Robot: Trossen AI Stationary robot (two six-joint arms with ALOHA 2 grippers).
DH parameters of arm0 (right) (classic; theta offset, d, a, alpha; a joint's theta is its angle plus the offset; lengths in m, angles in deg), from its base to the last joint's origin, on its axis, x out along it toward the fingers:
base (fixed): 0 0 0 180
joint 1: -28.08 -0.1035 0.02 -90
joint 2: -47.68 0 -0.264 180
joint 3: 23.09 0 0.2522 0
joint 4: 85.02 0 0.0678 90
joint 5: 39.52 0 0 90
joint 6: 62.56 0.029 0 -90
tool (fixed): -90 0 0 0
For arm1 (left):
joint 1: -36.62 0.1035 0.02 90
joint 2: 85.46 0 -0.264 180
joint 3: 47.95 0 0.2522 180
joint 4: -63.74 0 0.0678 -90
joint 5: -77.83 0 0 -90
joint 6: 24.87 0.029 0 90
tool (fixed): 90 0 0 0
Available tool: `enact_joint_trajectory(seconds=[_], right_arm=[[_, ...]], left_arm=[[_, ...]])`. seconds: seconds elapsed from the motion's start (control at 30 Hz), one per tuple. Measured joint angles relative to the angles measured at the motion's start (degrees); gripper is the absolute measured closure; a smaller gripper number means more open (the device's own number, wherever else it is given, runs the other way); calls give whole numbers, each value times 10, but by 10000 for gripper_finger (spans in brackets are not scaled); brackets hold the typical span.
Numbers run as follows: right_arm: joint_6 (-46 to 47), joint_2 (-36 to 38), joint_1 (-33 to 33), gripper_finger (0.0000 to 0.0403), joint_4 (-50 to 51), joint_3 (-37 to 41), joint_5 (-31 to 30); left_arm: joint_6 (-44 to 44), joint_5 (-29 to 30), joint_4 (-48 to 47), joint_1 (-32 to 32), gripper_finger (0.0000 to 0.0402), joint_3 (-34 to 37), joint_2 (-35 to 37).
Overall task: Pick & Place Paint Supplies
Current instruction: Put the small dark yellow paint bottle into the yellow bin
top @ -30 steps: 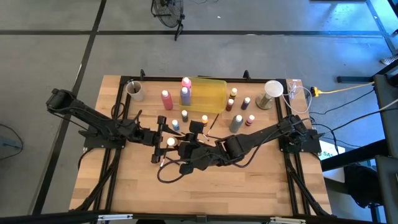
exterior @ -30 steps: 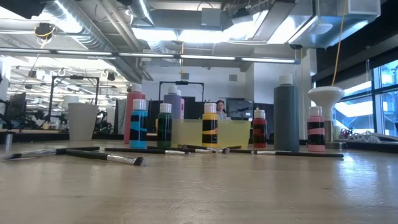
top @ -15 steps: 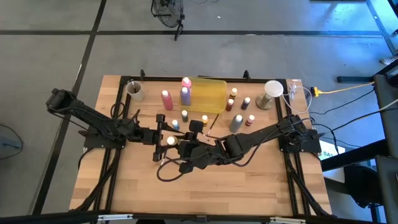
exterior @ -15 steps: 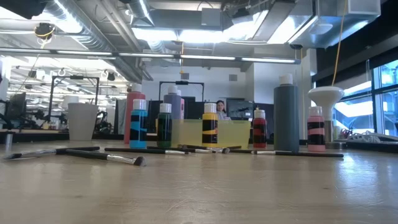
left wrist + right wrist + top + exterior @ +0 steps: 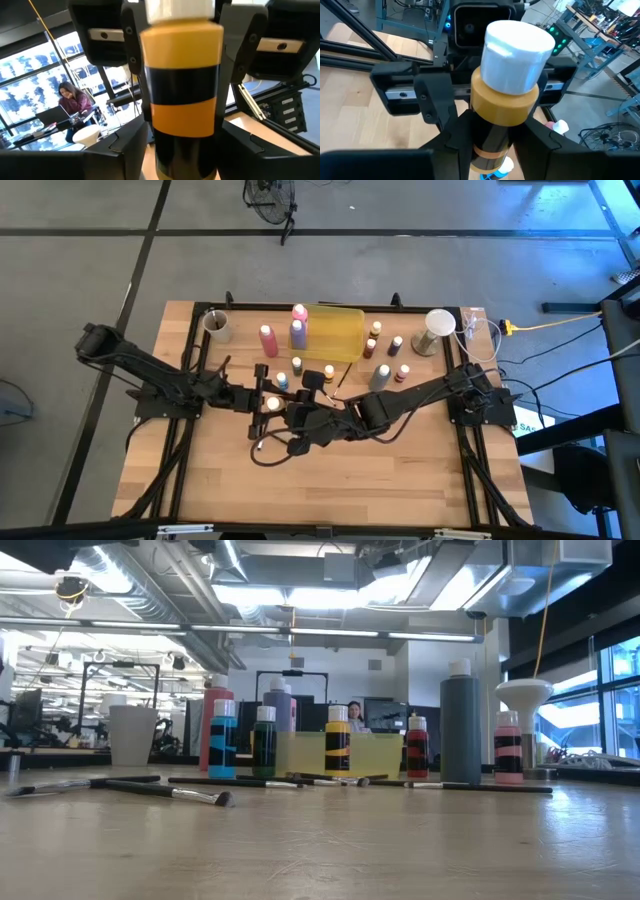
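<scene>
Near the worktop's (image 5: 200,490) middle, our right end effector (image 5: 487,142) clenches the upper body of a yellow white-capped paint bottle (image 5: 507,95). Our left end effector (image 5: 182,65) flanks the same bottle lower down, whether gripping we cannot tell.

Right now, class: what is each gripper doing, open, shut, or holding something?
Left gripper: around the orange paint bottle, grip cannot be told.
Right gripper: shut on the orange paint bottle.
</scene>
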Motion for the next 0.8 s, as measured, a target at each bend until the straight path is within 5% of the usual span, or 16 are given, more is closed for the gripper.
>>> enact_joint_trajectory(seconds=[0.53,0.8], right_arm=[[4,1,1,277,8,0,29],[26,0,-2,200,14,0,35]], left_arm=[[2,4,10,0,271,1,-6],[3,3,2,0,272,1,-6]])
